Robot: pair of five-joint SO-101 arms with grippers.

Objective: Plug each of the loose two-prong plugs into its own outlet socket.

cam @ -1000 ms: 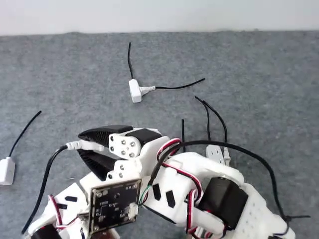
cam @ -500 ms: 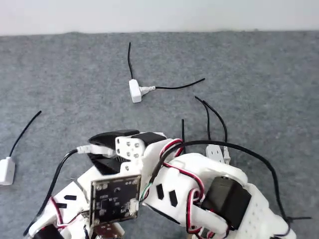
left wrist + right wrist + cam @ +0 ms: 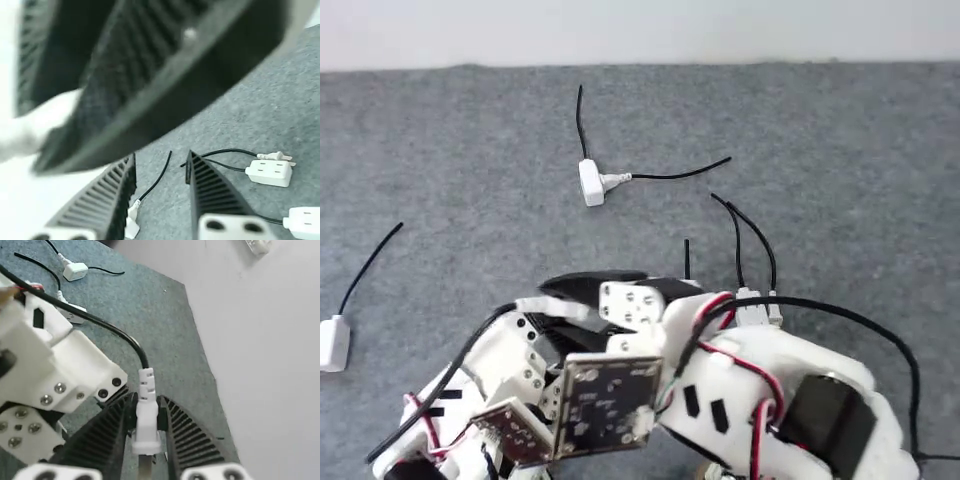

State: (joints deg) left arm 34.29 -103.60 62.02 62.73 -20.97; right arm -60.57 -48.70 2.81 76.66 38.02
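Clamping the two-prong plug [image 3: 555, 308], right tool [image 3: 146, 399] should square prongs to the outlet socket [image 3: 752, 305] at plug's 3 o'clock; left tool [image 3: 160, 165] hangs released.

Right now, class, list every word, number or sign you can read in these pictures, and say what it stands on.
None can be read.
The circuit board carries marks too small to read.
The plug and the socket show no print.

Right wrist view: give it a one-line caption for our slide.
Right tool clamps a white two-prong plug, its black cord arching away over grey carpet.
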